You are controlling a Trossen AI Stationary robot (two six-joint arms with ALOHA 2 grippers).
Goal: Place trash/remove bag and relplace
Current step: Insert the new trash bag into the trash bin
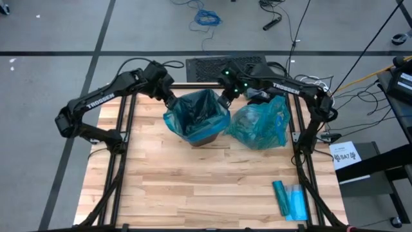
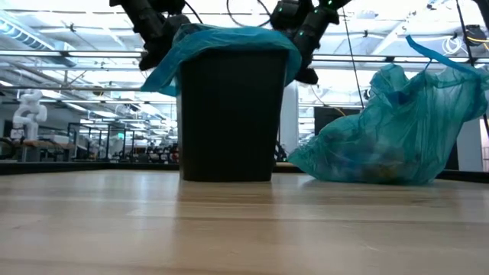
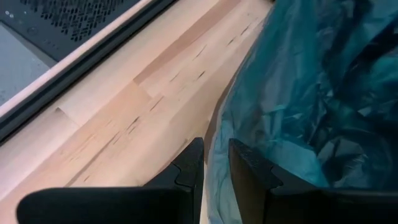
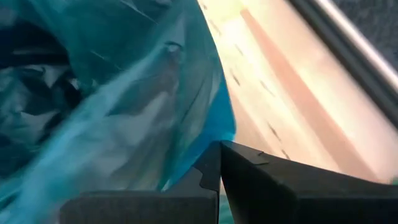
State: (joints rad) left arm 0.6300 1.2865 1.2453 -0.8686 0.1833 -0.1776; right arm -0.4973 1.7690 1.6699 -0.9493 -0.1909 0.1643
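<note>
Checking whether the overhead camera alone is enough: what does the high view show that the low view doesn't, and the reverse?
Only the high view shows the flat teal packet near the table's front right corner and the inside of the new liner. Only the low view shows most of the bin's black wall. Both show the full removed bag beside the bin, and the left gripper and right gripper at the liner's rim.

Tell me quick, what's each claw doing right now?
Left claw: slightly open around the edge of the new bin liner at the bin's rim.
Right claw: shut on the liner's opposite edge.
</note>
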